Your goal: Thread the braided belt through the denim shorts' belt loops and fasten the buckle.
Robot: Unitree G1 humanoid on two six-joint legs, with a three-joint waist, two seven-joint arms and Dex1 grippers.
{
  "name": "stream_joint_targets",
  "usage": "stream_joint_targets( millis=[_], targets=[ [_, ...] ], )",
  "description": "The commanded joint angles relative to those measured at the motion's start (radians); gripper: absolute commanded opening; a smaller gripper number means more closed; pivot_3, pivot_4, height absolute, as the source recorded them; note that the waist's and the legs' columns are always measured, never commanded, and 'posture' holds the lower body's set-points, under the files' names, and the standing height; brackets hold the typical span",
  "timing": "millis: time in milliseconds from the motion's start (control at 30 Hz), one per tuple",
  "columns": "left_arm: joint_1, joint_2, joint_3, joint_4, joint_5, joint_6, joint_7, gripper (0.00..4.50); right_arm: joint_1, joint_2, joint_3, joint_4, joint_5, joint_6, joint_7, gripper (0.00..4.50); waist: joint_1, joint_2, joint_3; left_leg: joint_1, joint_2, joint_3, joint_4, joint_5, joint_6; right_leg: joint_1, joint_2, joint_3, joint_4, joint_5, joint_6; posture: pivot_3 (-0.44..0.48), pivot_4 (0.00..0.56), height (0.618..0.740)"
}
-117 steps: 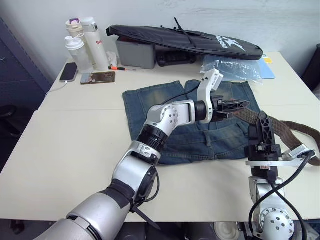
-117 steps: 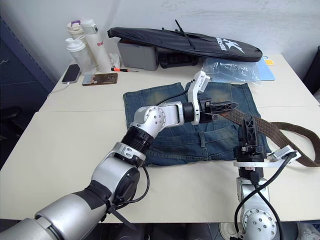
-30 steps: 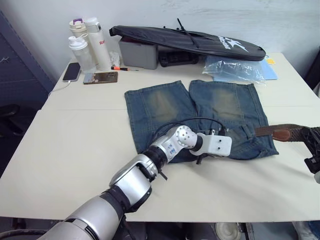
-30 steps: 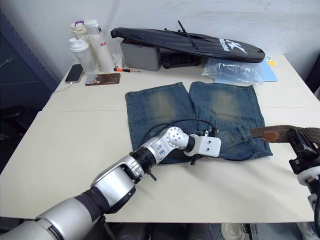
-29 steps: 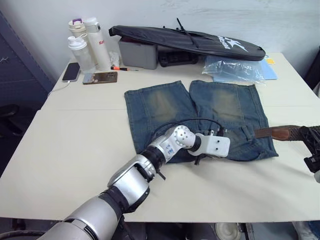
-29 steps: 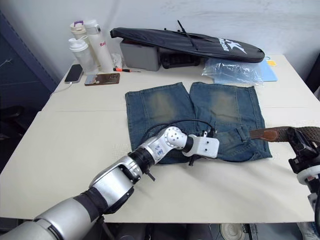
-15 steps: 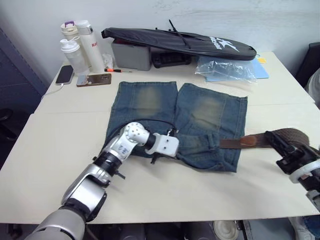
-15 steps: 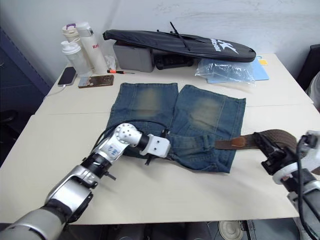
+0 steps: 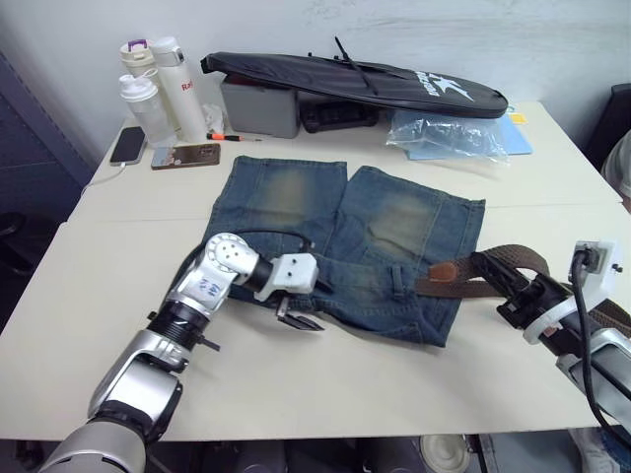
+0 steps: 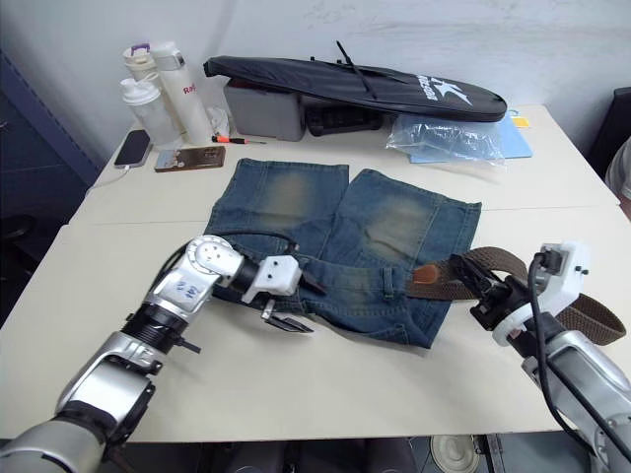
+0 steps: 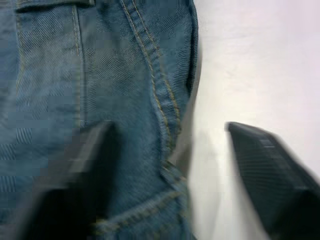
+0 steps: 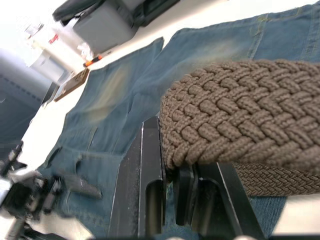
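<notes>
Across the desk [image 9: 118,266], largest item first: denim shorts [image 9: 325,236], spread flat, legs toward the far side, waistband toward the robot. Long black bag [image 9: 355,79] at the far edge, over a grey box; bottles and a phone at the far left corner.

Braided belt [image 10: 493,268]: arched off the right edge of the shorts, tan leather tip [image 10: 426,274] held up above the waistband's right end, strap trailing off to the right. No length seen through any belt loop; a loop [image 9: 395,283] near the fly stands empty. Buckle not identified.

Left claw [image 9: 299,317]: fingers spread wide, straddling the waistband edge, holding nothing.

Right claw [image 10: 490,292]: closed on the belt's arched strap.

Progress, judged: threading not begun; all loops and fastening remain.
</notes>
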Motion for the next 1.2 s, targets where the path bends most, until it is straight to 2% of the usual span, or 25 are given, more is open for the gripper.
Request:
stream_joint_targets(
  millis=[33,200,367,567,733,967,1200],
  targets=[
    [0.039,0.065,0.125,-0.167,-0.128,0.217,0.012,4.39,-0.033,-0.023,-0.007,0.042,-0.035,0.016,0.061,0.0,-0.001,0.0,0.0,0.0,0.0,0.0,0.0,0.0,0.0,0.0,0.0,0.0,0.0,0.0,0.0,0.0,0.15,0.642],
    [0.105,0.122,0.207,-0.391,-0.258,0.494,0.051,4.39,-0.12,-0.009,0.062,0.143,-0.123,0.058,0.14,0.0,0.002,0.0,0.0,0.0,-0.002,0.0,0.0,0.0,0.0,0.0,-0.002,0.001,-0.001,0.001,0.002,0.0,0.15,0.642],
    [0.129,0.132,0.258,-0.462,-0.266,0.624,0.194,4.39,-0.186,0.009,0.11,0.218,-0.209,0.085,0.198,0.0,0.004,0.0,0.0,-0.001,-0.003,-0.001,0.0,0.0,0.0,0.0,-0.002,0.002,-0.001,0.002,0.003,0.0,0.15,0.642],
    [0.208,0.169,0.28,-0.557,-0.264,0.666,0.286,4.39,-0.212,0.046,0.136,0.294,-0.306,0.107,0.273,0.0,0.001,0.0,0.0,-0.001,-0.003,0.0,-0.001,0.0,0.0,0.0,-0.002,0.002,-0.001,0.002,0.003,0.0,0.15,0.642],
    [0.24,0.185,0.273,-0.604,-0.268,0.679,0.31,4.39,-0.258,0.113,0.143,0.342,-0.343,0.112,0.299,0.0,0.001,0.0,0.0,-0.001,-0.002,0.0,0.0,0.001,-0.001,-0.001,-0.002,0.002,0.0,0.003,0.003,0.0,0.15,0.642],
    [0.242,0.202,0.274,-0.591,-0.263,0.684,0.34,4.39,-0.318,0.178,0.155,0.374,-0.406,0.135,0.305,0.0,0.001,0.001,-0.001,-0.002,-0.003,0.001,0.0,0.001,-0.001,-0.003,-0.003,0.002,0.0,0.003,0.002,0.0,0.15,0.642],
    [0.241,0.194,0.275,-0.605,-0.281,0.732,0.38,4.39,-0.29,0.257,0.18,0.374,-0.43,0.206,0.247,0.0,0.0,0.001,-0.004,-0.002,-0.003,0.001,0.0,0.001,-0.001,-0.003,-0.003,0.002,0.0,0.003,0.002,0.0,0.15,0.642]
  ],
)
